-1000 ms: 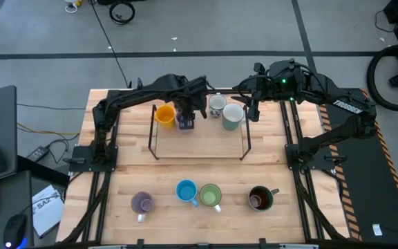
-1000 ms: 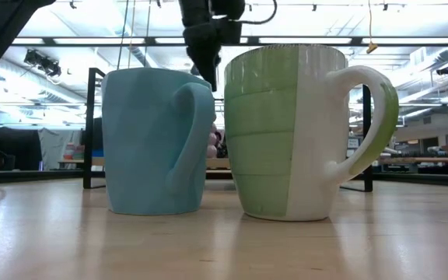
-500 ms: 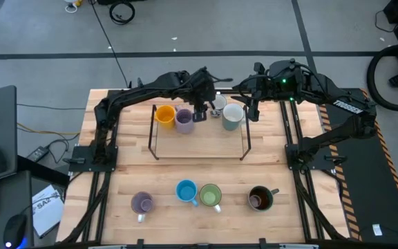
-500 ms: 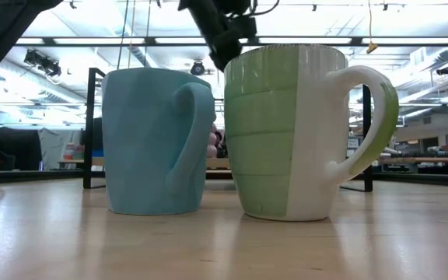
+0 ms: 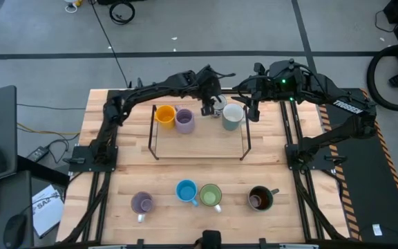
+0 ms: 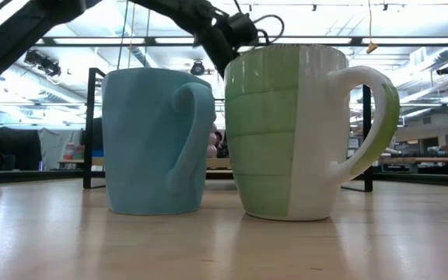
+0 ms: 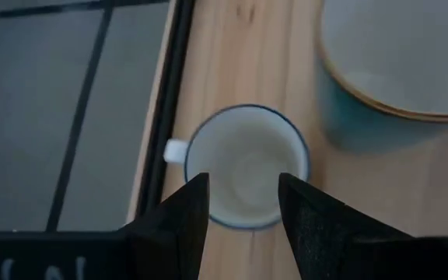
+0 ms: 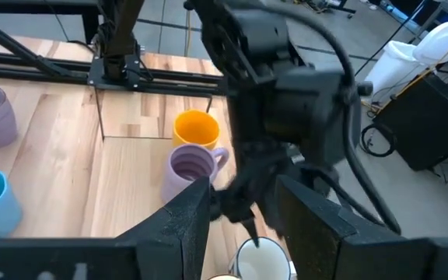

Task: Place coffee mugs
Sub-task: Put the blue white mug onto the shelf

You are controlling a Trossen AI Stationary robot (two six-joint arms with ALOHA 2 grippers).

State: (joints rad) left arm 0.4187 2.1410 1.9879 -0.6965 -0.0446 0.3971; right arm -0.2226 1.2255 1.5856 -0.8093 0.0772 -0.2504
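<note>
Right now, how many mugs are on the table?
8. Far row: orange mug, lavender mug, white patterned mug under the left gripper, pale grey mug. Near row: second lavender mug, blue mug, green mug, dark brown mug.

In the high view's upper middle, the black wire frame (image 5: 199, 142) fenced four mugs in a tight row: orange mug (image 5: 164, 114), lavender mug (image 5: 184, 120), white patterned mug (image 5: 217, 102), pale grey mug (image 5: 232, 116). Both grippers crowded above them. Bare wood lay open across the frame's middle, between that row and the lower row of mugs.
</note>
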